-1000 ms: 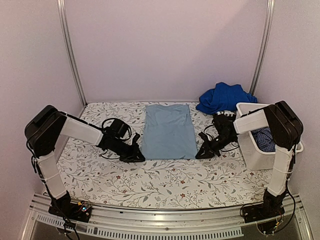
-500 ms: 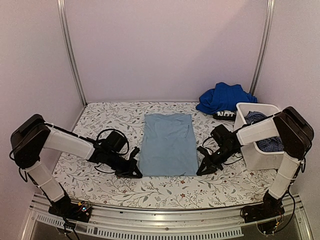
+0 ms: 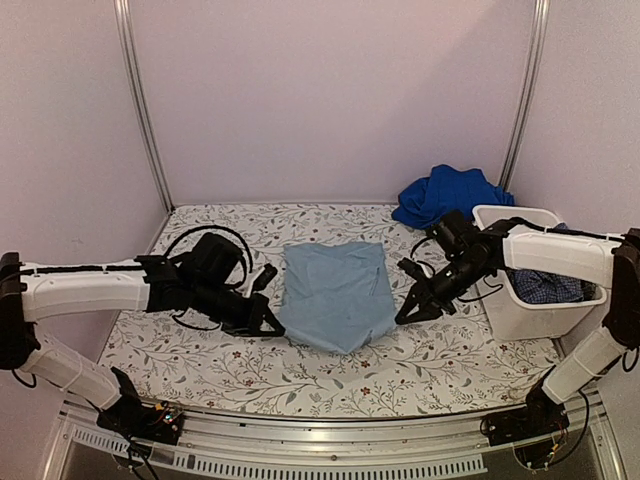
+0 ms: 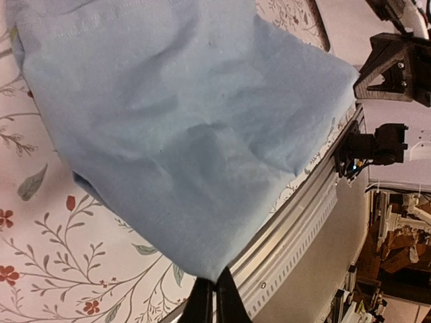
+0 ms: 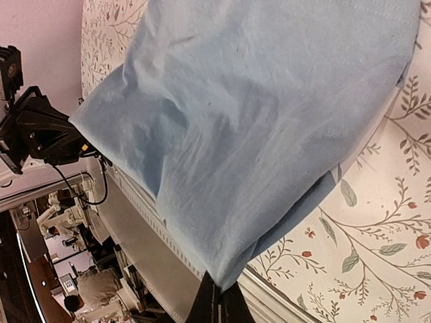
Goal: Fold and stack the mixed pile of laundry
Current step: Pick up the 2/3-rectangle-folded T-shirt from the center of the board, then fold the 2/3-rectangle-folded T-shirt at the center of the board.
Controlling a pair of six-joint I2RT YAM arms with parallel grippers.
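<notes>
I've got both claws pinching the pale blue shirt point(image 3: 335, 295) at the middle of the table point(image 3: 300, 375).
Overhead: left claw point(image 3: 268, 325) and right claw point(image 3: 408, 312) flank its near hem, and its length runs off toward the back wall point(image 3: 330, 100). Left wrist: corner clamped point(image 4: 214, 304). Right wrist: likewise point(image 5: 217, 304).

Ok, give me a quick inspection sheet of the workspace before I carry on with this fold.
Surface: leaf-and-flower table cover, lying flat.
Job's things: pale blue garment at centre, near edge raised; royal blue garment heaped far right; dark check garment inside the white tub.
Clutter: nothing seen.
Grippers: left gripper and right gripper each shut on a near corner of the pale blue garment.
Cables: black loops at the left wrist, apart from the cloth.
Surroundings: pale walls, metal uprights.
</notes>
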